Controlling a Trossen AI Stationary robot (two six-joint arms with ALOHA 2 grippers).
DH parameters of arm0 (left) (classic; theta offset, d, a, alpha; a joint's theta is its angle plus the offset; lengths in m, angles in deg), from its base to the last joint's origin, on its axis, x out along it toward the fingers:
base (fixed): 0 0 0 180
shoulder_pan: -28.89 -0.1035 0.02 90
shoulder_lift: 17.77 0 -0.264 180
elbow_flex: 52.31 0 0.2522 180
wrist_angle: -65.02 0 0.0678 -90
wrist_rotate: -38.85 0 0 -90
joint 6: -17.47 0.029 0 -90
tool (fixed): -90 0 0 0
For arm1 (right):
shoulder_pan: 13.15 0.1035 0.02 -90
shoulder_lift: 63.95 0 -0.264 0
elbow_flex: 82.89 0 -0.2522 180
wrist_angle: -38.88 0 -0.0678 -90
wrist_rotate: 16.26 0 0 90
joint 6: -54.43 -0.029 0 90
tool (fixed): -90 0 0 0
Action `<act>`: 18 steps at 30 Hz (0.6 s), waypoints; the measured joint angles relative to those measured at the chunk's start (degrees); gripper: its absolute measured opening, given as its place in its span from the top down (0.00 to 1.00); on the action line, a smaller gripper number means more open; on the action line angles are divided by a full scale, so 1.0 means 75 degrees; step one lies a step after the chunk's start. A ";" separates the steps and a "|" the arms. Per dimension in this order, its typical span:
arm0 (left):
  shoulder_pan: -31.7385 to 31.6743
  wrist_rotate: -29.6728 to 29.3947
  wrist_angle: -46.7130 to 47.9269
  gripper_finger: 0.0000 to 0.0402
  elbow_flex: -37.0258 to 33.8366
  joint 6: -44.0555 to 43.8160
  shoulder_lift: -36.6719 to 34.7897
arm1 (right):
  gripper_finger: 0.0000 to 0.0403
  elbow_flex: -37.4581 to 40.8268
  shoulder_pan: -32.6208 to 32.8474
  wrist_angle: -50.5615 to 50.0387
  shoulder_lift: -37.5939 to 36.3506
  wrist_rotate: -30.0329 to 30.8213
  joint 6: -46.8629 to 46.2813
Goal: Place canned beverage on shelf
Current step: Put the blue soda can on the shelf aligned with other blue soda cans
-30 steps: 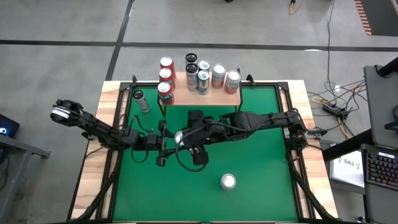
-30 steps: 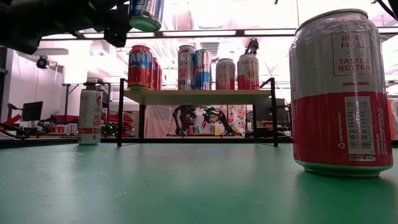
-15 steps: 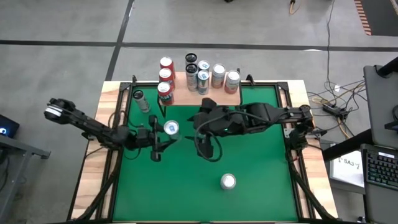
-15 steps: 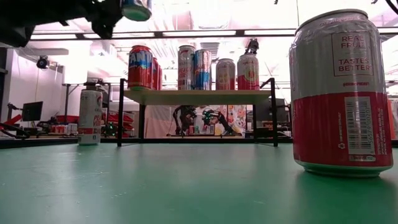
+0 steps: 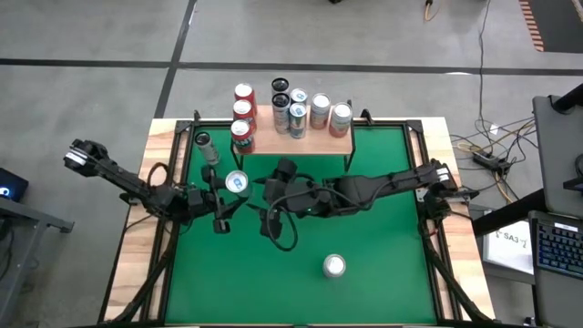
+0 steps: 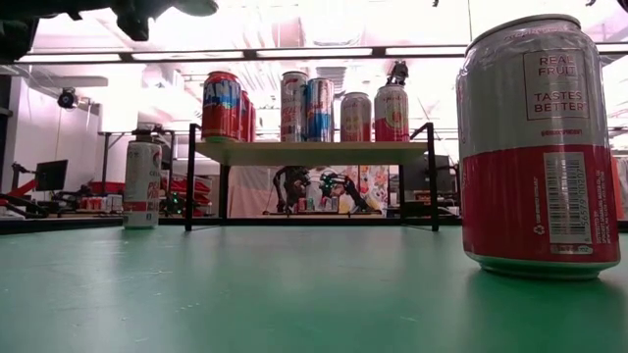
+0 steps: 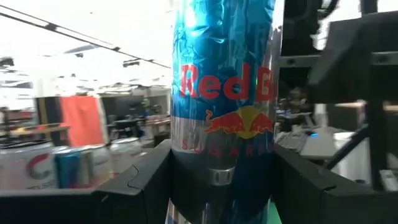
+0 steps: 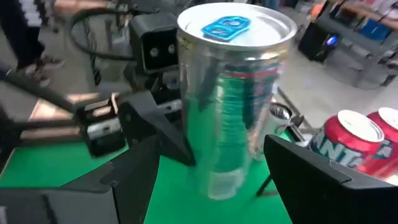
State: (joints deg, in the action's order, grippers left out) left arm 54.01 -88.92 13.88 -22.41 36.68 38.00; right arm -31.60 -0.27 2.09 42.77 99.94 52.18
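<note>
A blue and silver Red Bull can [image 5: 236, 182] is held high above the green table's left half by my left gripper [image 5: 226, 194]. It fills the left wrist view [image 7: 224, 93] and is out of sight in the low view [image 6: 196, 6]. My right gripper [image 5: 259, 194] is open just to the can's right. Its fingers [image 8: 124, 186] stand apart just short of the can [image 8: 233, 106] without touching it. The wooden shelf [image 5: 305, 138] on black legs stands at the far edge and carries several cans. My left gripper pinches the can's lower body [image 7: 186, 168] between its two fingers, one on each side. The fingers come level from the table's left. The can stands upright in the hold, its tab end up [image 8: 225, 26], lifted well clear of the table.
A red and white can [image 5: 335, 265] stands on the table near the front, large in the low view [image 6: 538, 147]. A silver can [image 5: 208, 148] stands on the table left of the shelf. The shelf top [image 6: 309, 150] has free room at its front right.
My left gripper has carried the can up and toward the table's left and far side, keeping it upright. The can has come away from my right gripper, which shifted right and then came back left after it.
</note>
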 joint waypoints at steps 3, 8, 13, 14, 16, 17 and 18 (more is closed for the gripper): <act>0.0002 -0.0119 -0.0026 0.50 -0.0003 0.0092 -0.0009 | 0.31 0.0677 -0.0003 0.1444 0.0001 0.0256 0.0227; 0.0009 -0.0106 0.0018 0.50 -0.0006 0.0115 -0.0012 | 0.31 0.1503 -0.0020 0.3298 0.0000 0.0640 0.0488; 0.0002 -0.0116 0.0001 0.50 -0.0009 0.0111 0.0057 | 0.31 0.2095 -0.0097 0.4720 0.0001 0.0847 0.0581; -0.0003 -0.0132 0.0002 0.50 -0.0009 0.0115 0.0078 | 0.31 0.2170 -0.0116 0.4834 0.0001 0.0849 0.0581; -0.0003 -0.0185 0.0006 0.50 -0.0009 0.0112 0.0120 | 0.31 0.2283 -0.0172 0.4920 0.0001 0.0827 0.0563; -0.0008 -0.0206 0.0006 0.50 -0.0009 0.0112 0.0136 | 0.31 0.2332 -0.0202 0.4945 0.0001 0.0795 0.0492; -0.0011 -0.0263 0.0003 0.50 -0.0009 0.0112 0.0158 | 0.31 0.2358 -0.0224 0.4947 0.0001 0.0786 0.0440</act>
State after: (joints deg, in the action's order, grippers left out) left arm 53.93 -90.89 13.90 -22.47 37.52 39.18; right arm -13.91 -1.95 39.19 42.78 105.84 55.48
